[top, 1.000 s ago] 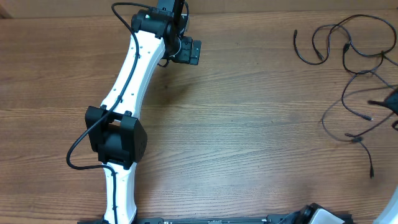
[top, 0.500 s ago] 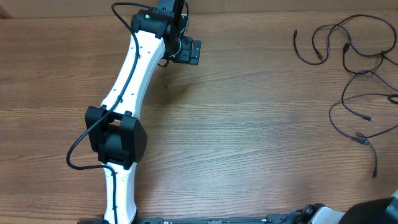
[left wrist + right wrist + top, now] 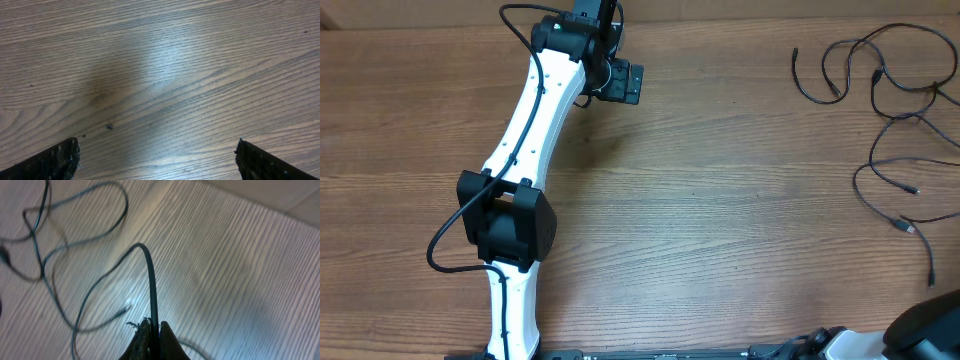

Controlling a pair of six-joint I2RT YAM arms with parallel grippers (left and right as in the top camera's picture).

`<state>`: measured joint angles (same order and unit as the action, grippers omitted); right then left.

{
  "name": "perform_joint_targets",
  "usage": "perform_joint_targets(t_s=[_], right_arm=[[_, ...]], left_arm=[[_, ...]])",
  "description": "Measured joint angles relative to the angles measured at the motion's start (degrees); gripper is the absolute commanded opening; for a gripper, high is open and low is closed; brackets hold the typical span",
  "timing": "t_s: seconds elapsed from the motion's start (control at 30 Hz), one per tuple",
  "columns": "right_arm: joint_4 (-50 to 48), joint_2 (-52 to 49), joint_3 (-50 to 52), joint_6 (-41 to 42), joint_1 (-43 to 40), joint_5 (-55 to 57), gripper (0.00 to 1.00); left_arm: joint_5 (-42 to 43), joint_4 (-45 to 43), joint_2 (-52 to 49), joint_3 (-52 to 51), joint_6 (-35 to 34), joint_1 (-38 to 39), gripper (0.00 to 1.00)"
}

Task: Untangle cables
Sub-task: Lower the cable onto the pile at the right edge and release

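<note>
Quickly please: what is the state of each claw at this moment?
Left claw: open, holding nothing.
Right claw: closed on a thin black cable.

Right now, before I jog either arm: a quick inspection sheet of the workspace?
Surface: wooden table, bare grain, with one small dark speck under the left wrist camera.
Job's things: thin black cables lie in loose loops at the table's right side. Some run out of frame.
Clutter: nothing seen.
Pincers: left pincer is open over bare wood and holds nothing. The right pincer is shut on one cable strand.
Cables: a thick black arm lead loops out beside the left arm's elbow, far from the thin cables.
Surroundings: a pale strip shows beyond the table edge. I cannot tell what it is.
</note>
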<state>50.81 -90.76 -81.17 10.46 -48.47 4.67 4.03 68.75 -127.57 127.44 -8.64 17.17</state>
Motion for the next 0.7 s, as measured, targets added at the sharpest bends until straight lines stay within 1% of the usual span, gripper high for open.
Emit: perform_joint_targets(t_s=[0.3, 0.57, 0.6, 0.63, 0.67, 0.7], right_arm=[[-7.76, -3.58, 0.02, -0.02, -2.80, 0.07, 0.04], [-10.71, -7.19, 0.02, -0.74, -2.95, 0.09, 0.04], [-10.95, -7.87, 0.02, -0.90, -3.15, 0.09, 0.06], [-11.15, -8.50, 0.02, -1.03, -3.34, 0.07, 0.16], [-11.17, -9.07, 0.02, -1.22, -3.63, 0.04, 0.31], [-11.23, -9.84, 0.02, -1.14, -4.07, 0.09, 0.51]], left_arm=[[0.00, 0.00, 0.00, 0.00, 0.00, -0.02, 1.00], [0.00, -0.02, 0.00, 0.00, 0.00, -0.02, 1.00], [0.00, 0.00, 0.00, 0.00, 0.00, -0.02, 0.99], [0.00, 0.00, 0.00, 0.00, 0.00, -0.02, 1.00], [0.00, 0.00, 0.00, 0.00, 0.00, -0.02, 1.00], [0.00, 0.00, 0.00, 0.00, 0.00, -0.02, 1.00]])
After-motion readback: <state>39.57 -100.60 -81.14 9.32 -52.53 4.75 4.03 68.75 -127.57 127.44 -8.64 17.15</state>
